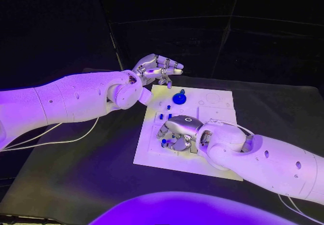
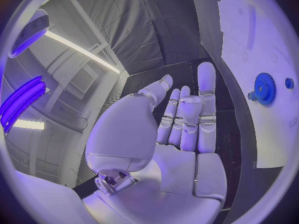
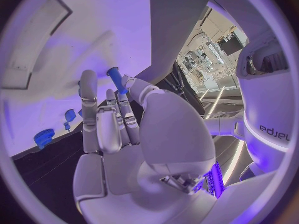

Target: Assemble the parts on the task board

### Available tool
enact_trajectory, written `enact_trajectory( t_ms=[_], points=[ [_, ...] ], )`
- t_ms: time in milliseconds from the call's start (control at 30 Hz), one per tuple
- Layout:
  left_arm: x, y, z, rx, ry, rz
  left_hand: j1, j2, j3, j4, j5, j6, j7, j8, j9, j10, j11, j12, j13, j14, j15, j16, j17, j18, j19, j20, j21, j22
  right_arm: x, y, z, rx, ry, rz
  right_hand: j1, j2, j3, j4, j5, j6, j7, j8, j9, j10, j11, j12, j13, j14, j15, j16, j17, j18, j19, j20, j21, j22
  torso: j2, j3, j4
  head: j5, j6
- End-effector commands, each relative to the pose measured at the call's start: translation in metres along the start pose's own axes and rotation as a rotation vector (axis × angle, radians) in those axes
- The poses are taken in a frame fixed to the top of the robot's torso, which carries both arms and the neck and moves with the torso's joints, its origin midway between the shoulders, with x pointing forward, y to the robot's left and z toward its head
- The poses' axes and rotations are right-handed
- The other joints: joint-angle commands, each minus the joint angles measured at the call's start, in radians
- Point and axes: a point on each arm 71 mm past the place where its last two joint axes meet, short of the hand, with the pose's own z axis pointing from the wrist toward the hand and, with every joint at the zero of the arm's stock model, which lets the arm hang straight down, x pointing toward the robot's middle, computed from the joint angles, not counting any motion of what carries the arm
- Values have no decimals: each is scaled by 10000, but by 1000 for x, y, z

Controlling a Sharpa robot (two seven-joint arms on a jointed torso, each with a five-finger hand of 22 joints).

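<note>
1. Black cloth covers the bench [image 1: 81, 164], and the white task board [image 1: 219, 110] lies in its middle, long side running away from the robot.
2. On the board, a blue gear [image 1: 179, 98] stands near the far end, and a few small blue parts [image 1: 167, 111] sit between it and the right hand.
3. Over the near half of the board, the right hand [image 1: 181, 132] is lowered, open around a blue peg [image 3: 116, 79] standing in the board; the wrist view shows the peg upright at the fingertips.
4. Beyond the board's far left corner, the left hand [image 1: 157, 67] hovers with its fingers apart and nothing in them.
5. My judgement: assembly is partly done. The gear looks placed, the peg is already seated, and several small parts remain.
6. Room looks generous on the board's far right, which is bare, and the bench around the board leaves both arms free margins.
</note>
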Motion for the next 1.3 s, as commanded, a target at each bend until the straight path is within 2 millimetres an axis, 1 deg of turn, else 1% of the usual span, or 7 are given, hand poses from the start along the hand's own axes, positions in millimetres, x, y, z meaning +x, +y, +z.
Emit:
enact_trajectory(
  t_ms=[33, 333, 600, 800, 933, 1133, 1300],
  points=[
    [1, -1, 0, 29, 110, -78, 0, 64, -69, -16, -41, -55, -14, 50, 3, -74, 16, 33, 4, -49, 42, 44, -10, 128, 14, 52, -68, -14, -4, 2, -1, -269, -428, 98, -177, -64, -323, 2, 0, -285, 4, -53, -1, -367, 18, -65, 16, 236, 100, -120, -136, 139, -19, 74, -99, -57, 4, 2, -8, -1, 8],
    [0, -1, 0, 17, 91, -71, 12, 80, -79, -15, -39, -76, -13, 54, 2, -102, 17, 50, 7, -56, 43, 45, -28, 130, 16, 54, -74, -19, -12, 1, -14, -681, -1461, 640, -425, 42, -2383, 345, -294, -1559, -8, -54, -7, -1292, 64, 454, 87, 67, 209, -417, -644, 116, 50, 185, -571, -395, -1, 20, -21, -38, 31],
    [-2, -1, 0, 10, 54, -56, 12, 80, -79, -15, -39, -76, -13, 54, 2, -102, 17, 50, 7, -56, 43, 45, -28, 130, 16, 54, -74, -19, -34, -17, -52, -207, -2565, 1919, -273, 536, -3069, 588, -182, -670, 197, 83, 83, -557, 72, 1325, 219, 144, 156, -383, -608, 142, 229, 137, -652, -491, -40, 10, -37, -204, 90],
    [-2, 0, 0, 10, 51, -54, 12, 80, -79, -15, -39, -76, -13, 54, 2, -102, 17, 50, 7, -56, 43, 45, -28, 130, 16, 54, -74, -19, -65, -52, -85, 1398, -3399, 3182, -364, 945, -3156, 876, 164, 226, -121, 451, 196, 1863, -412, 2742, 741, 456, -170, 256, 451, 178, 549, -86, -391, -385, -85, 7, -82, -560, 233],
    [-3, 1, 0, 8, 39, -52, 13, 91, -83, -11, -39, -85, -11, 56, 2, -114, 19, 57, 7, -58, 43, 46, -32, 130, 17, 55, -76, -22, -72, -73, -109, 2798, -3286, 3720, -660, 817, -3493, 1148, 538, 497, -475, 674, 222, 3089, -828, 4277, 1800, 591, -536, 612, 1059, 141, 794, -464, -172, -192, -128, -7, -124, -819, 290],
    [-4, 1, -1, -13, 7, -43, 13, 91, -83, -11, -39, -85, -11, 56, 2, -114, 19, 57, 7, -58, 43, 46, -32, 130, 17, 55, -76, -22, -69, -93, -137, 4577, -2722, 3981, -1055, 808, -4434, 1917, 1387, 574, -614, 1279, 357, 3136, -917, 9481, 7608, 781, -661, 1277, 2334, -85, 1314, -599, 528, 1031, -152, -14, -186, -1299, 423],
    [-5, 2, -2, -28, -3, -42, 8, 95, -90, -5, -40, -88, -10, 58, 2, -119, 20, 63, 8, -56, 45, 52, -26, 130, 18, 56, -78, -23, -67, -103, -153, 5623, -2461, 3559, -1131, 829, -4947, 2272, 1531, 500, -650, 1621, 497, 3316, -932, 10770, 9234, 818, -642, 1406, 2610, -95, 1389, -610, 657, 1257, -150, -23, -190, -1626, 456]
  ],
)
